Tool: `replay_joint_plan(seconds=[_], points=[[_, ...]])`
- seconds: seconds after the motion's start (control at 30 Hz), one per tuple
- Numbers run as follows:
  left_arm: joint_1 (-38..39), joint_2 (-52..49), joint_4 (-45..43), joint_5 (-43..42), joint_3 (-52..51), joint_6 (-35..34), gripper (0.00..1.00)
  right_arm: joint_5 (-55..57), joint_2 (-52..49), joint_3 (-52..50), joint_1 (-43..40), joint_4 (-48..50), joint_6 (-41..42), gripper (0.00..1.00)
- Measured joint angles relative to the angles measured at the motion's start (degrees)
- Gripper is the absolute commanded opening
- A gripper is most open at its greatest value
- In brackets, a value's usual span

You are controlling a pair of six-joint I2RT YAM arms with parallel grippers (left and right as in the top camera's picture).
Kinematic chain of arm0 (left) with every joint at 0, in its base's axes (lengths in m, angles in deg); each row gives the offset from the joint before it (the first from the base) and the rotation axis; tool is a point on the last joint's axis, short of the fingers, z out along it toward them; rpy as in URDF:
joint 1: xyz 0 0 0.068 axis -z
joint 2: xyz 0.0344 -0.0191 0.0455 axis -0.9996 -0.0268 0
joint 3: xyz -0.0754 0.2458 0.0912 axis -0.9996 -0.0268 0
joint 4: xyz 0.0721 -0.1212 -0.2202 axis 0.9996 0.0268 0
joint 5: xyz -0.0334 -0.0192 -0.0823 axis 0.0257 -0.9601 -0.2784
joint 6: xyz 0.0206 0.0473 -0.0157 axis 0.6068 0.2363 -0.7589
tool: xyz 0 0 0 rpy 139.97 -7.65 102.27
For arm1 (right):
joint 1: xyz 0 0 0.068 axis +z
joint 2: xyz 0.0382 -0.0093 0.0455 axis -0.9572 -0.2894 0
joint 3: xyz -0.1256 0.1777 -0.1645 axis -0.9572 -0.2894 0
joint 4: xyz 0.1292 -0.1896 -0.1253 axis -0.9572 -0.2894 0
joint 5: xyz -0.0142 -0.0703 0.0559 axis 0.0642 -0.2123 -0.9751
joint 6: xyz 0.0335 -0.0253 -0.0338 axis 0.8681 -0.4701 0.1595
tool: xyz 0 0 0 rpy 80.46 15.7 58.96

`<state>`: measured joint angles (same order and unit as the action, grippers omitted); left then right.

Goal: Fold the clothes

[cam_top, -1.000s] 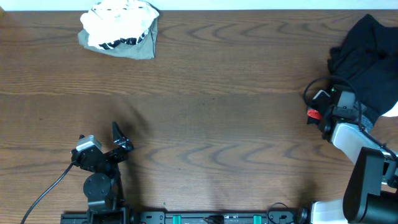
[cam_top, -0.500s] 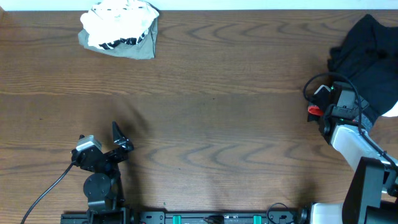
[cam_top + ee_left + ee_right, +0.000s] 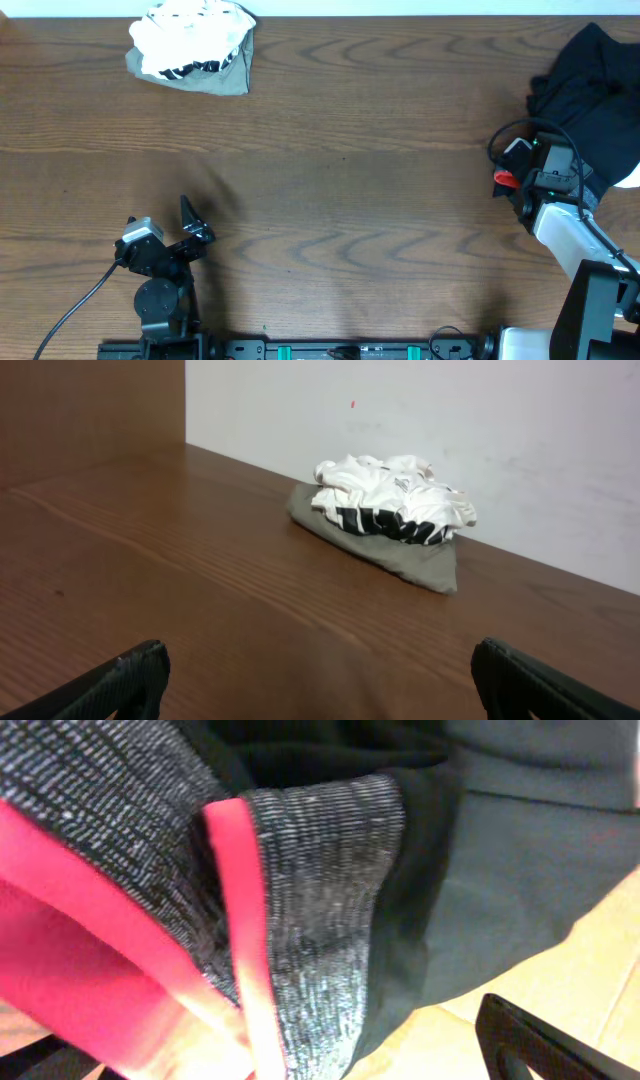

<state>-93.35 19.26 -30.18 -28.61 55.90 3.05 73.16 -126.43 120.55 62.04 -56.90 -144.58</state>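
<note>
The clothes lie in two heaps. A long black garment [image 3: 592, 95] is bunched at the table's right edge. Close up, the right wrist view shows its heathered grey band [image 3: 320, 900] and coral-red edge [image 3: 235, 910]. My right gripper [image 3: 530, 162] hangs over that hem, open [image 3: 290, 1060], with the fabric lying between its spread fingers [image 3: 545, 1045]. A white and olive-grey pile [image 3: 192, 48] sits at the far left, also in the left wrist view [image 3: 390, 510]. My left gripper [image 3: 195, 222] rests near the front left, open and empty [image 3: 325, 690], far from that pile.
The brown wooden table [image 3: 350, 180] stretches between the two heaps. A pale wall [image 3: 450, 420] stands right behind the far edge. A black cable [image 3: 75, 305] trails from the left arm at the front. The black garment overhangs the right edge.
My right gripper has shifted slightly away from the front edge, further onto the black garment's hem. The left arm and the white pile have not moved.
</note>
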Motion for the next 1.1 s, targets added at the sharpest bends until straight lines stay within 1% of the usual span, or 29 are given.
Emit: replay_joint_plan(seconds=[0.17, 0.6, 0.73, 0.8, 0.97, 1.1], points=[[0.0, 0.0, 0.0, 0.0, 0.0, 0.0, 0.98, 0.6, 0.0, 0.0, 0.0, 4.1, 0.1, 0.99], [0.0, 0.0, 0.0, 0.0, 0.0, 0.0, 0.98, 1.3, 0.1, 0.0, 0.0, 4.2, 0.2, 0.99], [0.0, 0.0, 0.0, 0.0, 0.0, 0.0, 0.98, 1.5, 1.4, 0.0, 1.2, 3.9, 0.3, 0.99], [0.0, 0.0, 0.0, 0.0, 0.0, 0.0, 0.98, 1.5, 2.6, 0.0, 1.2, 2.9, 0.9, 0.99], [0.0, 0.0, 0.0, 0.0, 0.0, 0.0, 0.98, 0.8, 3.6, -0.1, 1.2, -3.1, 2.3, 0.99], [0.0, 0.0, 0.0, 0.0, 0.0, 0.0, 0.98, 0.0, 3.6, -0.1, 1.2, -4.0, 3.4, 0.99]])
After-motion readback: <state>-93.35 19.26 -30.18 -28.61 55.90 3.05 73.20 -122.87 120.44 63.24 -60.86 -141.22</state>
